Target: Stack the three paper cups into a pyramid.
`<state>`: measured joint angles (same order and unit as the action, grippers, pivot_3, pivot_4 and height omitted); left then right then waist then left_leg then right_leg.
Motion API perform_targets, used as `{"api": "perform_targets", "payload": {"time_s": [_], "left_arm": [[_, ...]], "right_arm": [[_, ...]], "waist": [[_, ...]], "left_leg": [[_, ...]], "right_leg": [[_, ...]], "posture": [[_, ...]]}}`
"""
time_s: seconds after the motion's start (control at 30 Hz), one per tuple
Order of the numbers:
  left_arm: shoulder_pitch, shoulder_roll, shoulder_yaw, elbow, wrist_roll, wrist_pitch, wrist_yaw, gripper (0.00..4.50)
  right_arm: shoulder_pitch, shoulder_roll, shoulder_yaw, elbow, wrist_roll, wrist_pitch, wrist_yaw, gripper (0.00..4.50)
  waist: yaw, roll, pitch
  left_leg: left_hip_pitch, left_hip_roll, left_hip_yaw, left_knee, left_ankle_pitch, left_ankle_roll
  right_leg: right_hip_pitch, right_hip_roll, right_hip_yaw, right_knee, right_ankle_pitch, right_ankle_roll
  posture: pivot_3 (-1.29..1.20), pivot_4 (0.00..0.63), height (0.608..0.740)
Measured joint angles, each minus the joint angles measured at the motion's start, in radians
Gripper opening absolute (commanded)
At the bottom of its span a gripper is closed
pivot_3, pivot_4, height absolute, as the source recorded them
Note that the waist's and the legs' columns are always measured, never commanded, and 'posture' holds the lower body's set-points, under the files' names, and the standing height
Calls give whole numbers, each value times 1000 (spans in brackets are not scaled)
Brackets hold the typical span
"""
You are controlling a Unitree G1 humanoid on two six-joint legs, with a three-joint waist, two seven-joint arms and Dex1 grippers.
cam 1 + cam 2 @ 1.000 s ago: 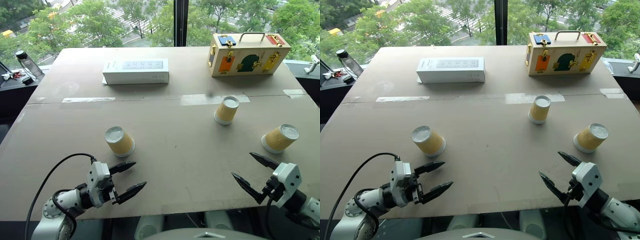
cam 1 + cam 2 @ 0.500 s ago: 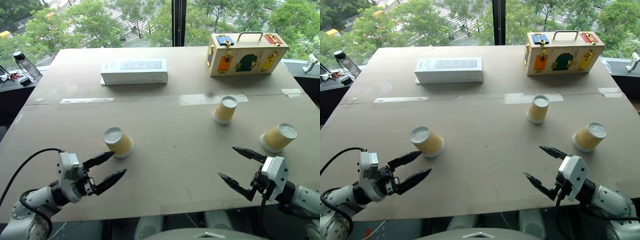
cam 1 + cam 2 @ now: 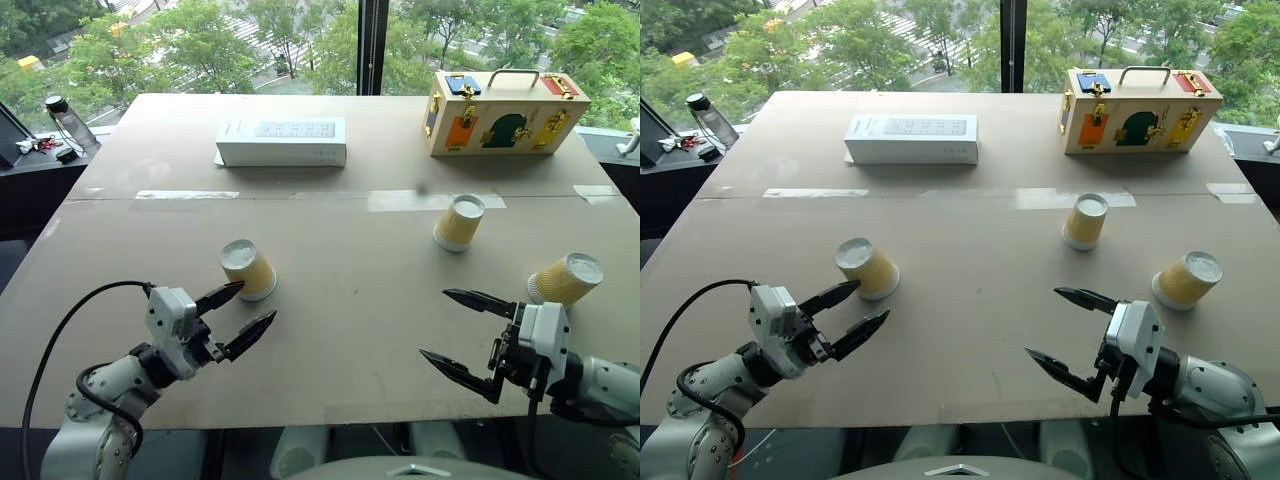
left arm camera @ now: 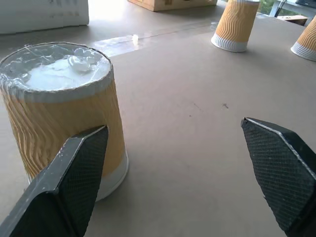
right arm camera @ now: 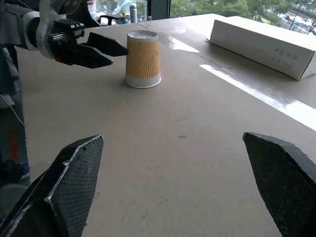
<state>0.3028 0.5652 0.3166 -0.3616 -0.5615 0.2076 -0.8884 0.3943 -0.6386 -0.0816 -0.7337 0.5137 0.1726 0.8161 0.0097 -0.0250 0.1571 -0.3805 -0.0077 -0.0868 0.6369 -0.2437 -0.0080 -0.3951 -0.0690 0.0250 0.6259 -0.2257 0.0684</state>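
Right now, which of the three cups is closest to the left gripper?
The cup on the table's left half, upside down just ahead of the open left gripper. The middle cup and right-edge cup stand far across the table.

Head eyes overlook table (image 3: 350, 300); wrists skim it.

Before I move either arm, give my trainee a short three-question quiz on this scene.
1. True or false: one of the three paper cups is already stacked on another.
2. Which gripper is nearest a cup? A) left gripper B) right gripper
3. Fill in: behind the left cup, at the table's far side, lies a white ____.

Key
1. False: the left cup, the middle cup and the right cup each stand apart, upside down on the table.
2. A: its open jaws are right beside the left cup, not around it.
3. Box.
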Motion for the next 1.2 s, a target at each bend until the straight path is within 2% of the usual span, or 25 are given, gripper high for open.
{"api": "perform_targets", "payload": {"time_s": [0.17,0.3,0.57,0.7,0.8,0.87,0.9,1.03,1.2], "left_arm": [[56,-3,3,29,-12,14,-9,4423],[44,-21,47,47,-30,34,43,4423],[-116,2,59,72,-8,81,135,4423],[-198,11,10,108,40,107,178,4423],[-235,9,-24,153,69,113,193,3628],[-267,9,-37,188,71,100,174,2740],[-268,9,-37,190,72,98,173,2588],[-330,16,-85,225,69,83,93,2588],[-476,26,-189,271,75,85,-5,2588]], "right_arm": [[27,11,-15,7,-10,-19,-4,4500],[31,19,-15,8,-22,-27,-5,4500],[21,22,-14,10,-24,-26,-10,4500],[26,23,-15,8,-24,-25,-16,4500],[41,23,-15,5,-25,-25,-21,4500],[59,24,-16,3,-29,-25,-30,4500],[59,24,-16,3,-30,-25,-31,4500],[80,34,-23,-9,-38,-25,-56,4500],[88,69,-35,-24,-72,-23,-124,4500]], "waist": [[-19,0,0],[-12,0,0],[-4,0,0],[-4,0,0],[-7,0,0],[-7,0,0],[-7,0,0],[2,0,0],[3,0,0]], "left_leg": [[-1,0,1,-1,0,0],[-1,0,0,0,0,0],[0,0,-1,0,0,0],[-1,-1,0,0,0,0],[-1,-1,0,0,0,0],[0,-1,0,0,0,0],[0,-1,-1,0,0,0],[-1,-1,-1,0,0,0],[-1,-2,0,0,0,0]], "right_leg": [[-1,0,1,-1,1,-1],[0,-1,0,-1,0,0],[0,0,-1,0,0,0],[0,-1,0,0,2,-3],[0,-1,0,0,2,-3],[0,0,0,0,2,-3],[0,0,0,0,2,-3],[0,-1,0,0,1,-1],[0,0,0,0,1,-2]], "posture": [[0,150,740],[0,150,740],[0,150,740],[0,150,740],[0,150,740],[0,150,740],[0,150,740],[0,150,740],[0,150,740]]}}
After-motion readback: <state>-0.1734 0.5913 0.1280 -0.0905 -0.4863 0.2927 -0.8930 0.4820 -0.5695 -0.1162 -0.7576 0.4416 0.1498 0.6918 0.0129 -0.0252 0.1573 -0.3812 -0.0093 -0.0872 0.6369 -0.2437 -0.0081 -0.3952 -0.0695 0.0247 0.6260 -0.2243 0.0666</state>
